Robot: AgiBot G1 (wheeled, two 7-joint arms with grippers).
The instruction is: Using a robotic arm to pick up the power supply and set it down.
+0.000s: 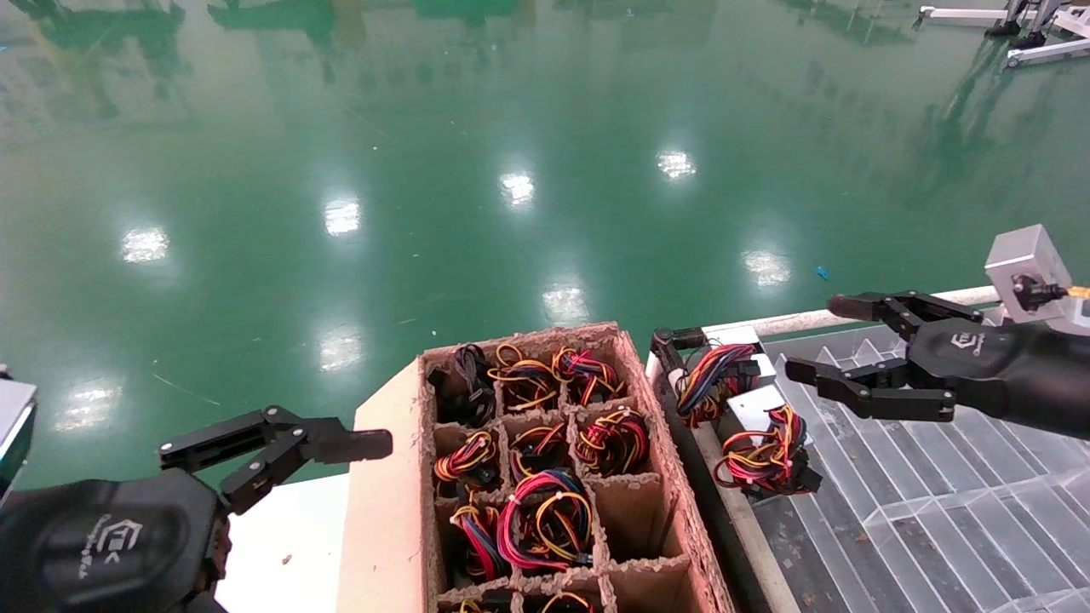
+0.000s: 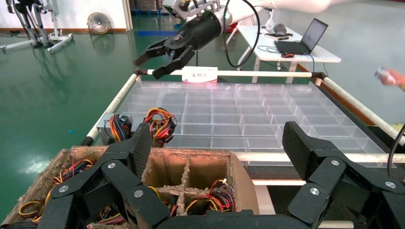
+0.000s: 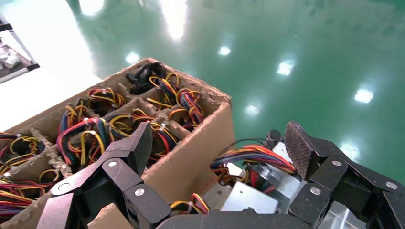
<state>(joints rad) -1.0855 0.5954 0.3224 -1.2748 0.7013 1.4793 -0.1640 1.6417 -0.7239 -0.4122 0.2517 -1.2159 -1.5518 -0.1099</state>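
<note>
The right tool (image 1: 817,340) hangs in the air above the clear divided tray (image 1: 937,477), at about 3 o'clock in the head view. Its two black fingers are spread wide and hold nothing. The fingertips point toward the cardboard box (image 1: 545,477), and they are just beside the two units on the far-left corner of the tray, but not touching them.

The power supply (image 1: 766,451), a small silver box with a loop of red, yellow and orange wires, lies on the tray's corner at about 4 o'clock from the middle of the head view, just beside the box wall. Right behind it, at its 12 o'clock, lies a second unit (image 1: 711,379) whose wires include blue strands. In the right wrist view the metal case of the power supply (image 3: 248,198) shows between the spread fingers, lower down.

The left tool (image 1: 281,443) rests at about 8 o'clock, beside the box, also wide and holding nothing. The box compartments are mostly filled with more wire bundles (image 1: 545,519). Behind everything is the shiny green floor (image 1: 511,128).
</note>
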